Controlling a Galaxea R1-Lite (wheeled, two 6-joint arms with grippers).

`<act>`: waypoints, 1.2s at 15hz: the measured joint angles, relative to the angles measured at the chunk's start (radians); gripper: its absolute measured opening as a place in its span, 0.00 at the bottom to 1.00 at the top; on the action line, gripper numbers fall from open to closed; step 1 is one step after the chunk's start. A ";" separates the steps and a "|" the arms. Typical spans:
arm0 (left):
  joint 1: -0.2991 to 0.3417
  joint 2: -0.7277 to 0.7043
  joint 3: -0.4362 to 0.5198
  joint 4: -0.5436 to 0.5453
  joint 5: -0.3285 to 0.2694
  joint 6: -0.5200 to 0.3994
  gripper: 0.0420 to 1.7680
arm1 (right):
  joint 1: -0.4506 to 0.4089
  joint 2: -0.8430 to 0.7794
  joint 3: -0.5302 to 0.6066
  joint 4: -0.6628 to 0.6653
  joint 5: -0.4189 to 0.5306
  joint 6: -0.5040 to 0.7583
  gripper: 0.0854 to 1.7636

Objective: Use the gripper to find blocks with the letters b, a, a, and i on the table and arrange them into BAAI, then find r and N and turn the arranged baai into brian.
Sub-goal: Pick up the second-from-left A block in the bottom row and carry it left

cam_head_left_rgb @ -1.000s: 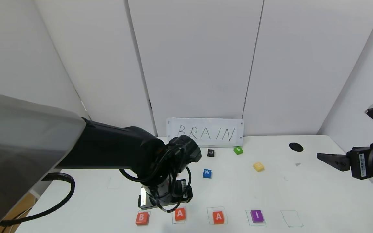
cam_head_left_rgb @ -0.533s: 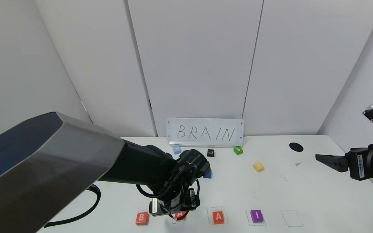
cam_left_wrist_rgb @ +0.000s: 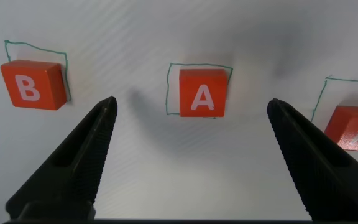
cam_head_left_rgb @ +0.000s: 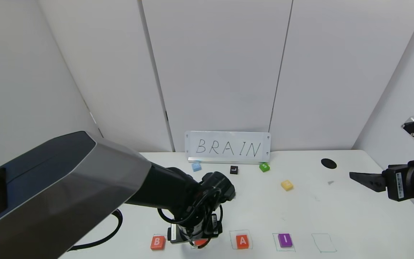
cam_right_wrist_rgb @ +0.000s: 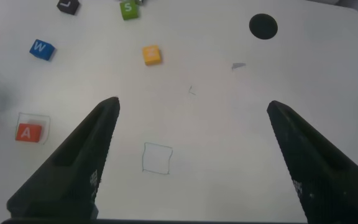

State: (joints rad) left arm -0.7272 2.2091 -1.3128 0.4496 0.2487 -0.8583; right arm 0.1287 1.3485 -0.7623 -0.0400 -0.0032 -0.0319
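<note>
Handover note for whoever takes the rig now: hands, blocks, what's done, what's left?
Left hand: open, empty, hovering over the first A, which sits in its green square.
Right hand: open, empty, parked above the table at its right side.
Front row, left to right: B, A, second A, purple I; the last square is empty.
Done: BAAI is laid out.
Left: bring in R, which I can't identify in these views, and the yellow N, mid-table, then rearrange to match the BRAIN sign.
</note>
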 joint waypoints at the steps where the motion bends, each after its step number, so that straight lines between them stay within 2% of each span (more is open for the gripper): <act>1: 0.000 0.003 0.000 0.000 0.000 0.000 0.97 | 0.000 0.000 0.000 0.000 0.000 0.000 0.97; 11: -0.004 0.030 0.006 -0.031 0.015 -0.033 0.95 | 0.014 0.000 0.006 0.000 -0.001 0.001 0.97; 14: -0.006 0.033 0.006 -0.031 0.015 -0.033 0.66 | 0.014 0.000 0.006 0.000 -0.001 0.001 0.97; 18: -0.006 0.037 0.004 -0.032 0.021 -0.033 0.40 | 0.014 0.000 0.006 0.000 -0.001 0.002 0.97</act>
State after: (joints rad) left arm -0.7330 2.2457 -1.3089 0.4174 0.2694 -0.8909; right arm 0.1423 1.3485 -0.7562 -0.0396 -0.0047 -0.0300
